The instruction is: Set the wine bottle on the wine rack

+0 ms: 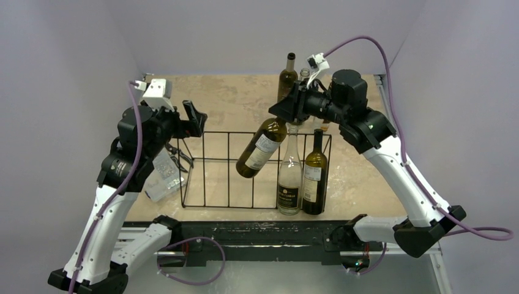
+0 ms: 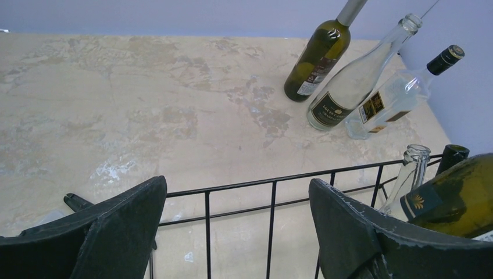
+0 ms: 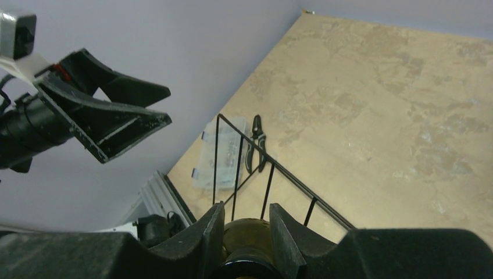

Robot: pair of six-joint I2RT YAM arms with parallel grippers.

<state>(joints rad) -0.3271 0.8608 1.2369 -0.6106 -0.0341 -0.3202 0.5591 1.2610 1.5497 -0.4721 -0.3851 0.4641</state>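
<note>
Now, right hand grips wine bottle neck.
Bottle tilts below it, over the wine rack; left hand spread, empty.

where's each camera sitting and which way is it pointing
Top external: above and behind the arm bases, facing down at the table; both arms show.
Left wrist: on the left arm, facing across the wine rack toward three far bottles; the open left end effector frames it.
Right wrist: on the right arm, facing left along the wine bottle in the right end effector; the left one shows too.
Shared: all three see rack and bottle.
</note>
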